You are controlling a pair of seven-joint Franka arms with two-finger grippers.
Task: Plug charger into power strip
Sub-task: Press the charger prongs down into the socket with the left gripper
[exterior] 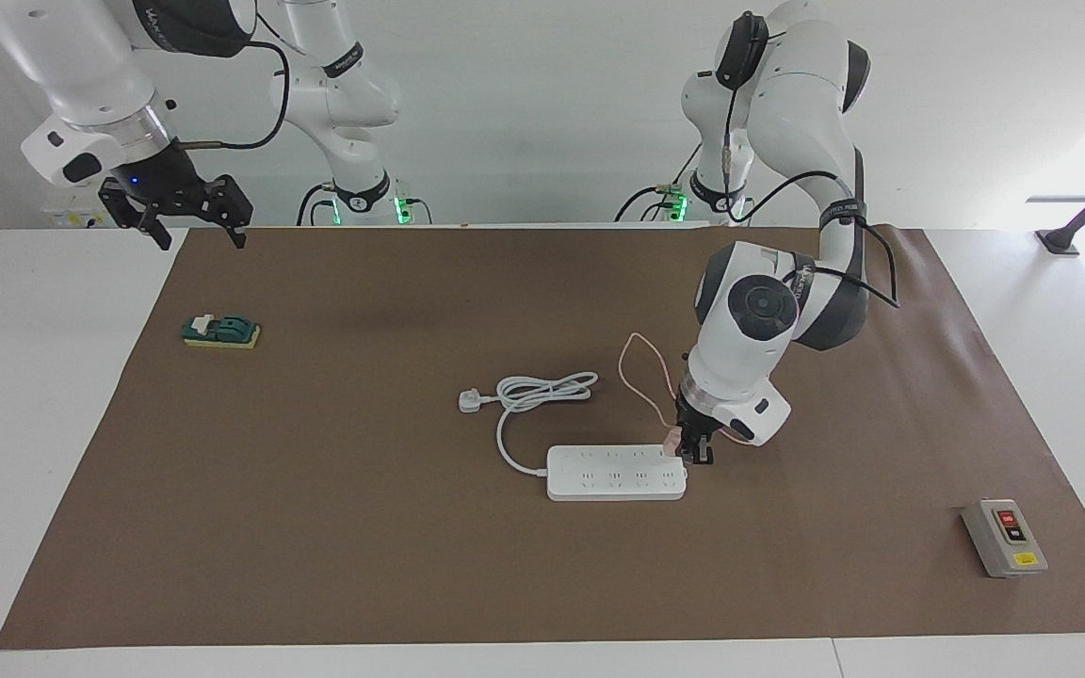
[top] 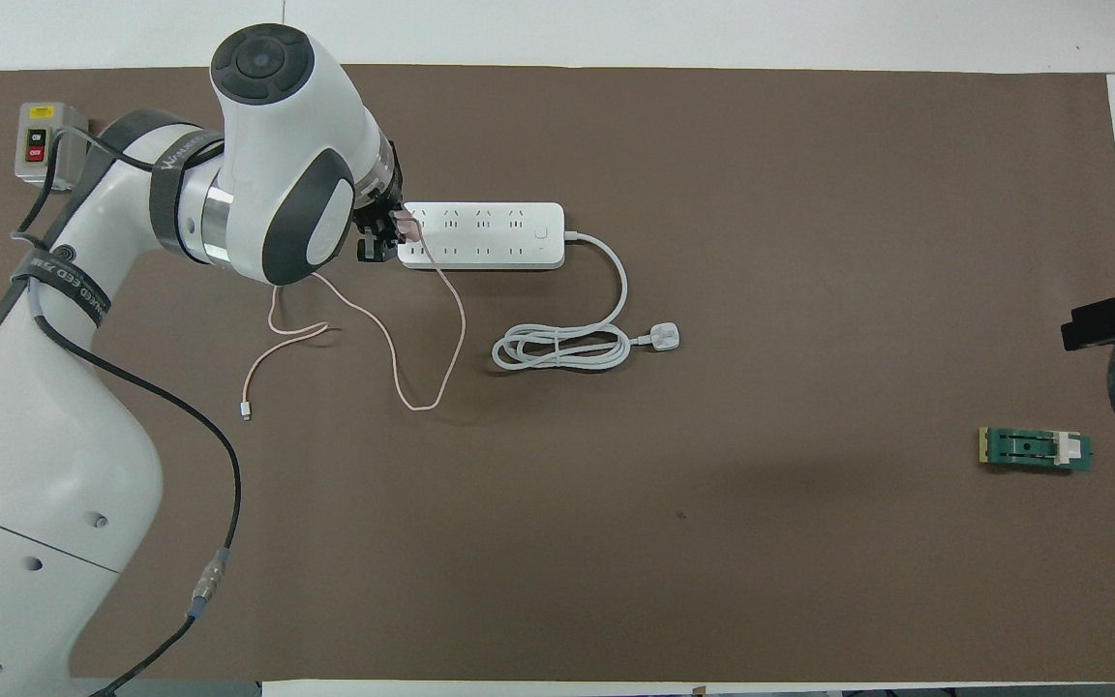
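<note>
Here one charger (exterior: 672, 437) meets one power strip (exterior: 616, 473), left hand (exterior: 698, 456) gripping.

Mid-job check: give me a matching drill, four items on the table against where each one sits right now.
1. charger
2. white three-pin plug
3. grey button box
4. green block

A. toward the right arm's end of the mat
B. held by the left gripper at the end of the power strip
C. toward the left arm's end of the mat
D. beside its coiled cord

1-B, 2-D, 3-C, 4-A
</note>
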